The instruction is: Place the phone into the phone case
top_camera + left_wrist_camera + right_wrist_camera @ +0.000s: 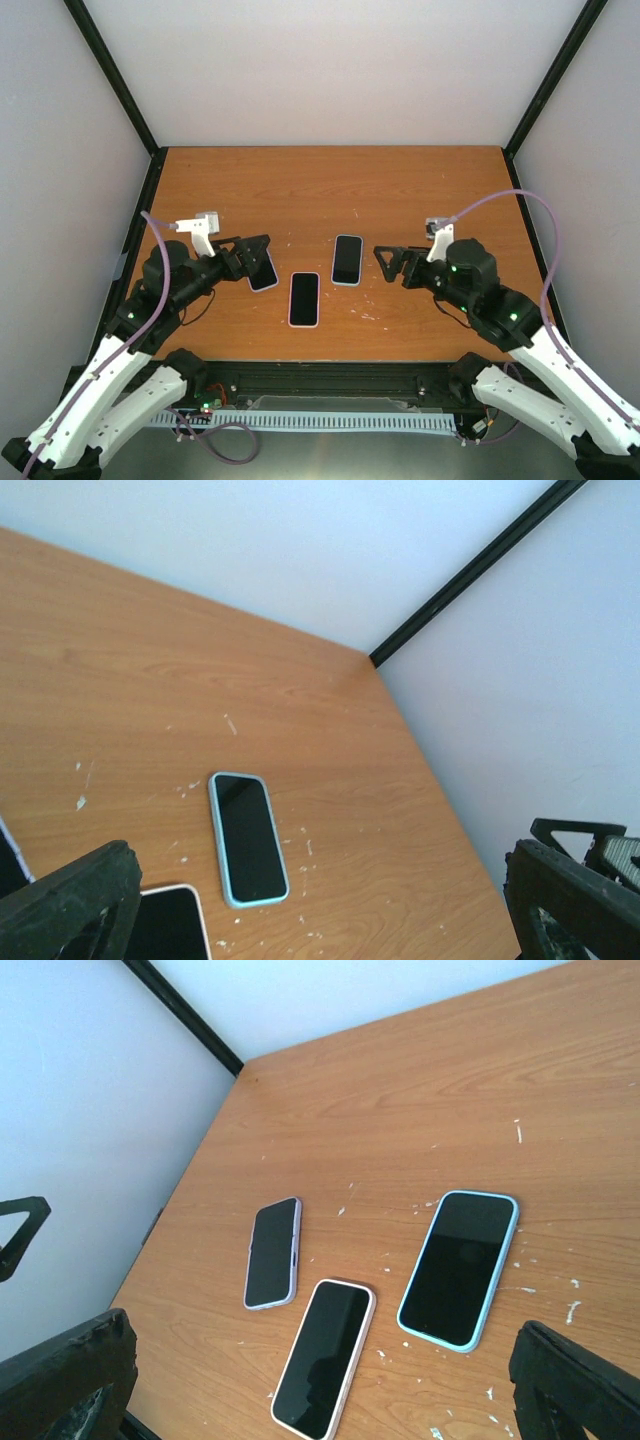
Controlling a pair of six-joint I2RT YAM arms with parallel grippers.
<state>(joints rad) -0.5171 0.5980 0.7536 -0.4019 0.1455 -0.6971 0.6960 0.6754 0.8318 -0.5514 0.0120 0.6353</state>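
The left claw (250,257) hangs high over the left side of the table (330,190), its jaws spread wide with nothing between them; in its wrist view the two black fingers (70,905) sit at opposite bottom corners with bare wood in the gap. Its tip overlaps the left edge of a lilac-edged handset (263,271) from above, but they do not touch. The right claw (384,264) faces it from the right side, just as wide open and just as empty, its fingers (65,1370) framing the view. Between the two claws lie three flat, dark-faced slabs: the lilac-edged handset on the left, a pink-edged handset (304,299) nearest the arms in the middle, and a blue-edged handset (347,260) farther back and just left of the right claw. All three lie apart from one another, face up. Which is a bare phone and which already sits in a case I cannot tell, and any lettering on them is too small to read. The orange-brown wood is speckled with white flecks (518,1132). A lilac cable (545,225) loops from the right arm, and white walls (340,70) with black frame posts (112,72) close the space in.
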